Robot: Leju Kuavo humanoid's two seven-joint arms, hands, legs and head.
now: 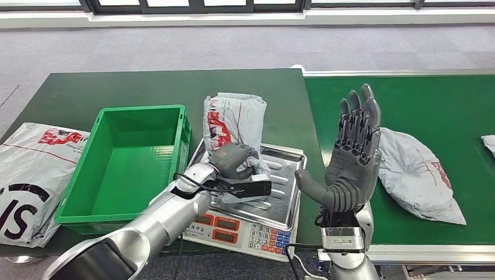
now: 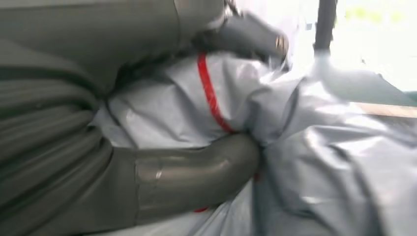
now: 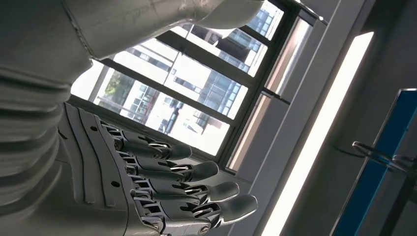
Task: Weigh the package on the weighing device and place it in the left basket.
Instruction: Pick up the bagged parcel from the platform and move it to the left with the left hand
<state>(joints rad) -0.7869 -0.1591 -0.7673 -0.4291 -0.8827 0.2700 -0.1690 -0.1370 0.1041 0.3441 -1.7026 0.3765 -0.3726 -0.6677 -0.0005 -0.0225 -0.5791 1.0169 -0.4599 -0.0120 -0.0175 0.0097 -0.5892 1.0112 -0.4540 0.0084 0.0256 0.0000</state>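
Your left hand [image 1: 233, 161] is clamped on the grey package [image 1: 233, 119], which is held over the scale's steel tray [image 1: 279, 189] just right of the green basket [image 1: 133, 163]. Your right hand [image 1: 352, 157] is raised, fingers spread, holding nothing.

The left hand [image 1: 233, 162] hides the package's [image 1: 233, 119] near end; the left wrist view is blurred.

You're looking at a package [image 1: 233, 119] of crinkled, glossy grey plastic film, over a weighing device [image 1: 279, 192] with a shiny ridged metal pan. The basket [image 1: 79, 189] is smooth green plastic; the table [image 1: 64, 90] looks matt, perhaps rubbery.
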